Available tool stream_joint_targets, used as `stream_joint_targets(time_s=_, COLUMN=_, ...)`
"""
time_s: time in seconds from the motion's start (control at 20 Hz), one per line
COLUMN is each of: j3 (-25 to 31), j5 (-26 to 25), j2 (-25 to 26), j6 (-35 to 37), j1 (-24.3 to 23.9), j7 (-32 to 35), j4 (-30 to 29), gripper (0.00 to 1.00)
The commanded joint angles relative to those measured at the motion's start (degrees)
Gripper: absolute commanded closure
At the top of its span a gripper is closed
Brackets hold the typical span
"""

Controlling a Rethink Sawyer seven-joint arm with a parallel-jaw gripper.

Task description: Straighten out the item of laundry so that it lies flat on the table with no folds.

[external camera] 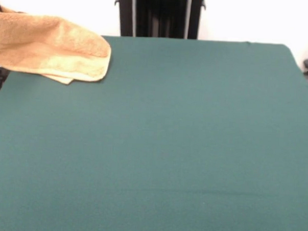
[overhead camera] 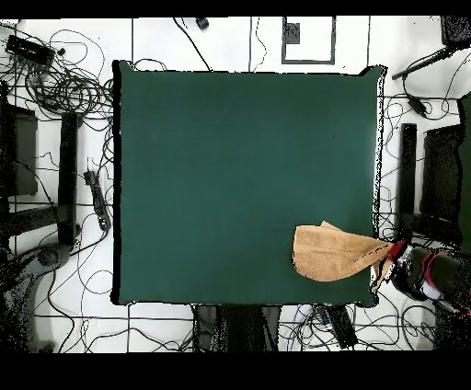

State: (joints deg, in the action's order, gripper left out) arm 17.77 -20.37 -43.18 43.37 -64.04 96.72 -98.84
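towel is soft, limp terry, bunched at the table corner. gripper sits at its gathered end; fingers are closed on it. best hold: a free hem corner.

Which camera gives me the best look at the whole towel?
The overhead view: the towel shows whole, bunched at the table's corner, narrowing toward the edge. The front view cuts it off at the picture's left edge.

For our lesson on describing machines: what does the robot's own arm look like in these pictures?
Little shows. In the overhead view the robot's arm is chunky, red and black with a pale patch. The front view shows nothing of it clearly. Markings cannot be made out.
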Motion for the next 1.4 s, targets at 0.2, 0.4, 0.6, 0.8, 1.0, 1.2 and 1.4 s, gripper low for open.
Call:
stream_joint_targets(time_s=0.2, j3=5.59, j5=-1.49, j2=1.83, j6=5.58, j1=3.07, j7=-8.49, j4=1.87, gripper=1.0)
stream_joint_targets(time_s=0.4, j3=5.29, j5=-1.39, j2=3.17, j6=6.07, j1=4.16, j7=-7.28, j4=3.48, gripper=1.0)
stream_joint_targets(time_s=0.6, j3=4.44, j5=-1.85, j2=7.11, j6=8.2, j1=6.97, j7=-5.46, j4=9.35, gripper=1.0)
stream_joint_targets(time_s=0.8, j3=4.15, j5=-2.1, j2=11.57, j6=9.27, j1=8.88, j7=-4.71, j4=15.3, gripper=1.0)
stream_joint_targets(time_s=1.0, j3=3.65, j5=-2.03, j2=13.51, j6=8.6, j1=9.96, j7=-3.95, j4=17.52, gripper=1.0)
stream_joint_targets(time_s=1.2, j3=3.02, j5=-1.84, j2=14.45, j6=7.48, j1=10.82, j7=-2.88, j4=18.22, gripper=1.0)
stream_joint_targets(time_s=1.4, j3=2.85, j5=-1.38, j2=14.78, j6=6.49, j1=11.25, j7=-2.1, j4=18.29, gripper=1.0)
